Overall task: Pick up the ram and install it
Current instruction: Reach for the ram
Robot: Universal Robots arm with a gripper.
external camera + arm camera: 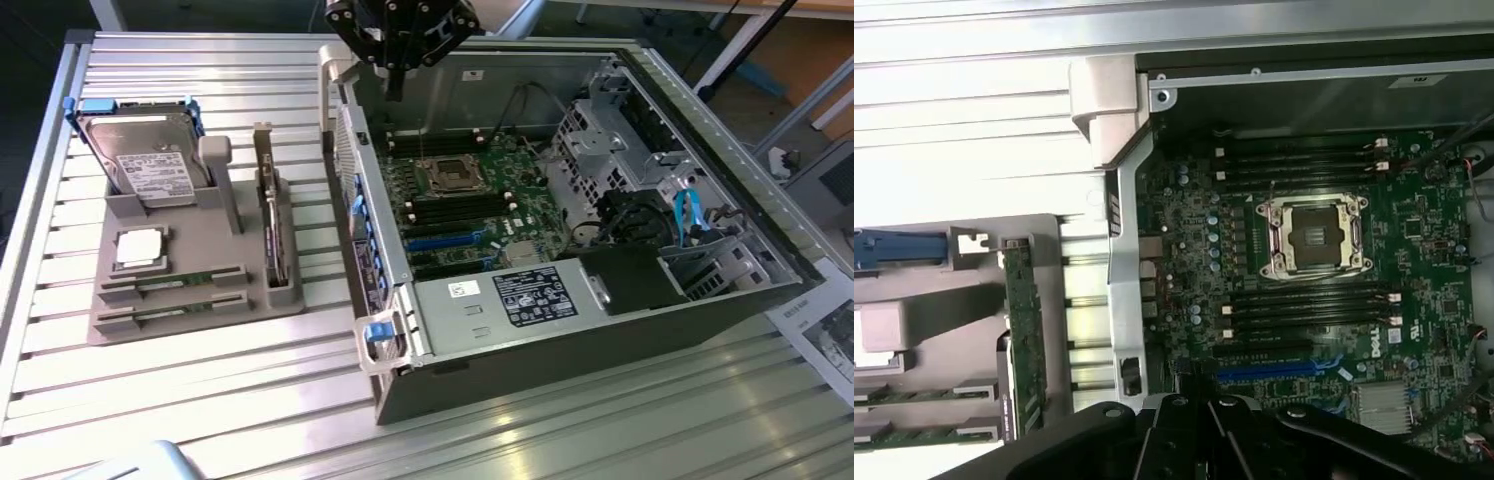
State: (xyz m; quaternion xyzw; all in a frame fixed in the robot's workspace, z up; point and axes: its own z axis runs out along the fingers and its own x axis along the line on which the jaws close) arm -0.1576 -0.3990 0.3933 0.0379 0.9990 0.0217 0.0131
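I hang over a ribbed, pale metal table (200,400); past its far edge there is a floor with slim table legs and a patch of orange-brown. My gripper (395,90) is above the far rim of the one open computer case (561,340), which lies on its side, and my fingers are pressed together. Inside is one green motherboard (481,200) with one bare processor socket (451,176). On the exterior view's left sits one grey holder tray (187,325), well apart from me. It carries one hard drive (147,165), one square silver processor chip (140,248), one upright expansion card (274,235), and the ram (174,284): two green sticks, the second stick (170,316) just beside the first.
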